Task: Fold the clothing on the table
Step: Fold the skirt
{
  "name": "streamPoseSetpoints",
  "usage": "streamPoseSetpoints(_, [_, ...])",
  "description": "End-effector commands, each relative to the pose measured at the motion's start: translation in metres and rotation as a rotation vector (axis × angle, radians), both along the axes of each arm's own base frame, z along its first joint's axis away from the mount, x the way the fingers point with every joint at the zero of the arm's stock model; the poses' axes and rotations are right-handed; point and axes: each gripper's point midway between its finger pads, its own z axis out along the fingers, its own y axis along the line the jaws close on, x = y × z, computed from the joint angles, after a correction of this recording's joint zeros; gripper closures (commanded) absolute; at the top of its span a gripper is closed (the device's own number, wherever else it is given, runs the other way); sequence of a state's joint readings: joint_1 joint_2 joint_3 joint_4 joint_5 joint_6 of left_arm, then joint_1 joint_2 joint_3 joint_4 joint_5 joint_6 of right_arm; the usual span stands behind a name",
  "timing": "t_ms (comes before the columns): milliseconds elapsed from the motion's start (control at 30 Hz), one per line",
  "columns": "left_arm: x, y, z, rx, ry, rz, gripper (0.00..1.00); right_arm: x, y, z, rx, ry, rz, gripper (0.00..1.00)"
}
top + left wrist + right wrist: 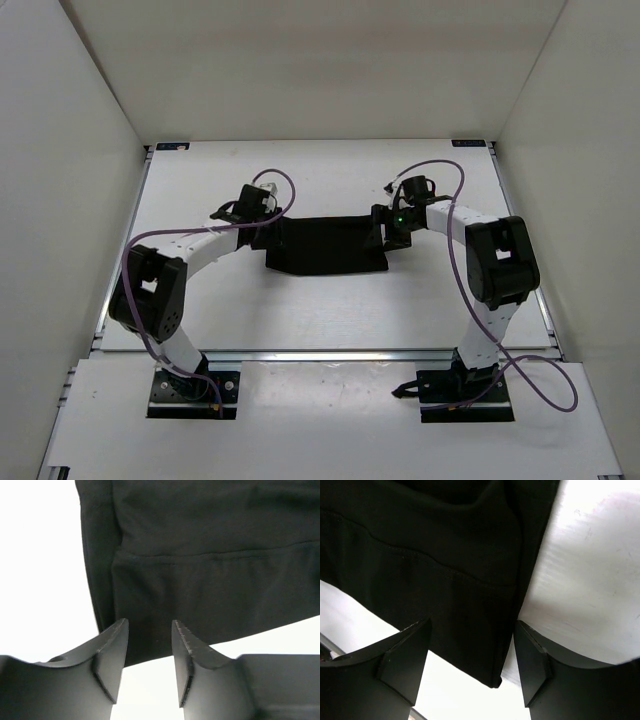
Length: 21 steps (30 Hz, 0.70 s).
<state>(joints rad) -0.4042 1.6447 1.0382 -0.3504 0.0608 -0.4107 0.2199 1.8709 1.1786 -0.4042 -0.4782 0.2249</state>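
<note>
Count: one piece of clothing (325,245), black, lying flat as a wide, shallow band at the centre of the bench (330,320). A stitched seam runs across it in both wrist views.

Two grippers, one at each short end. The left gripper (264,226) is at the cloth's 9 o'clock edge. In its wrist view its jaws stand apart, nothing is pinched, and cloth shows through the gap. The right gripper (386,232) is at the 3 o'clock edge with its jaws spread wider. It is likewise empty, and the cloth's corner lies below the gap.

Edges: the 6 o'clock hem slants slightly, and the 12 o'clock edge is straight.

Room: bare white bench lies beyond the cloth at 12 and at 6, out to the metal rails (330,354). Two purple cables (545,395) loop near the arms.
</note>
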Motion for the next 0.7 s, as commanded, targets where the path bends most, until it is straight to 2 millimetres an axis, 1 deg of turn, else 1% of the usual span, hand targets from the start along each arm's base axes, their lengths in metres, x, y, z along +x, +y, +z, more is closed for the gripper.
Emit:
streamPoseSetpoints(0, [-0.002, 0.011, -0.009, 0.05, 0.018, 0.004, 0.47, 0.008, -0.002, -0.005, -0.024, -0.037, -0.006, 0.36])
streamPoseSetpoints(67, [-0.005, 0.014, -0.014, 0.072, 0.036, 0.002, 0.42, 0.007, -0.004, -0.009, -0.032, -0.024, -0.011, 0.35])
streamPoseSetpoints(100, [-0.007, 0.012, -0.016, 0.077, 0.044, -0.005, 0.4, 0.009, -0.006, -0.01, -0.037, -0.027, -0.014, 0.36])
streamPoseSetpoints(133, [-0.007, 0.012, -0.016, 0.082, 0.042, -0.014, 0.36, 0.006, -0.005, -0.013, -0.039, -0.013, -0.011, 0.36])
streamPoseSetpoints(167, [-0.009, 0.013, -0.02, 0.087, 0.048, -0.009, 0.34, 0.007, -0.004, -0.015, -0.046, -0.015, -0.003, 0.36])
streamPoseSetpoints(233, [-0.011, 0.013, -0.021, 0.095, 0.049, -0.013, 0.24, 0.004, -0.006, -0.018, -0.062, -0.003, -0.004, 0.36])
streamPoseSetpoints(300, [-0.01, 0.017, -0.025, 0.1, 0.058, 0.003, 0.21, 0.004, -0.006, -0.021, -0.07, -0.003, -0.005, 0.37])
streamPoseSetpoints(333, [-0.013, 0.017, -0.028, 0.106, 0.065, -0.004, 0.21, 0.0, -0.003, -0.022, -0.067, 0.003, 0.005, 0.38])
streamPoseSetpoints(367, [-0.011, 0.017, -0.027, 0.106, 0.064, -0.002, 0.22, 0.004, -0.007, -0.022, -0.071, -0.004, -0.006, 0.39])
streamPoseSetpoints(433, [-0.011, 0.02, -0.029, 0.109, 0.073, 0.005, 0.25, 0.004, -0.007, -0.023, -0.066, 0.001, -0.007, 0.49])
streamPoseSetpoints(467, [-0.011, 0.019, -0.028, 0.113, 0.072, -0.001, 0.26, 0.003, -0.009, -0.027, -0.069, 0.013, -0.01, 0.5])
streamPoseSetpoints(500, [-0.01, 0.022, -0.03, 0.112, 0.078, 0.008, 0.27, 0.003, -0.006, -0.027, -0.062, 0.014, -0.005, 0.54])
streamPoseSetpoints(533, [-0.013, 0.021, -0.033, 0.113, 0.086, 0.005, 0.29, 0.004, -0.007, -0.027, -0.058, 0.014, -0.007, 0.6])
streamPoseSetpoints(600, [-0.013, 0.019, -0.035, 0.119, 0.095, 0.001, 0.33, 0.007, -0.007, -0.027, -0.055, 0.016, -0.007, 0.66])
streamPoseSetpoints(633, [-0.014, 0.02, -0.037, 0.124, 0.102, -0.005, 0.37, 0.004, -0.008, -0.03, -0.063, 0.028, 0.001, 0.7])
streamPoseSetpoints(667, [-0.012, 0.017, -0.038, 0.127, 0.104, -0.009, 0.41, 0.008, -0.01, -0.028, -0.057, 0.023, -0.009, 0.73])
